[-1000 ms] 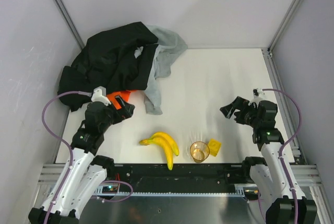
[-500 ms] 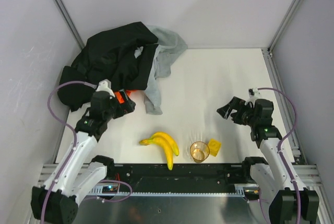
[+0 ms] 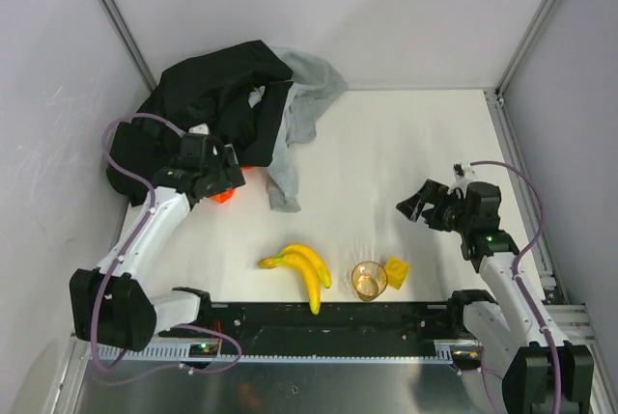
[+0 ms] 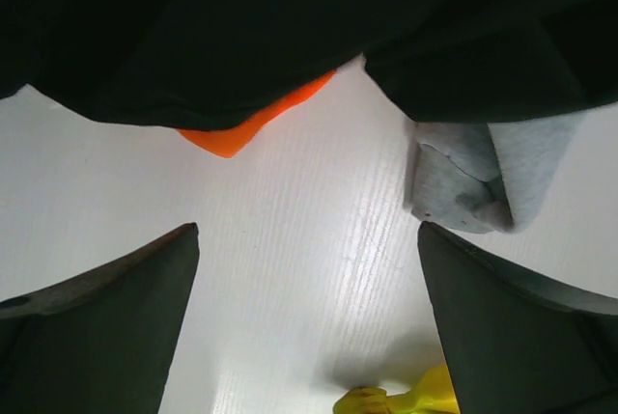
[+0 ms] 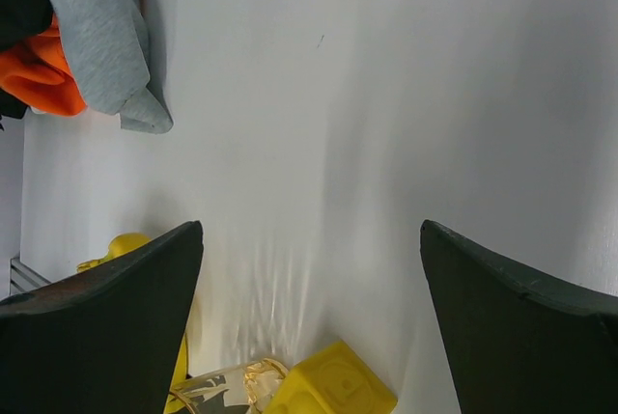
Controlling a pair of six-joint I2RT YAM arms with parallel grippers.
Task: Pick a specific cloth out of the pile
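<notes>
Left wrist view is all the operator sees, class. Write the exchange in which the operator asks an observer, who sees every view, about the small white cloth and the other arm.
Operator: I see the black garment, orange cloth and grey cloth. Anything white?
Observer: Yes, in the top view a scrap of the white cloth peeks out between the black garment and the grey cloth.
Operator: And the right arm?
Observer: The right pincer hangs open above bare table, on the right, apart from the fabrics.
</notes>
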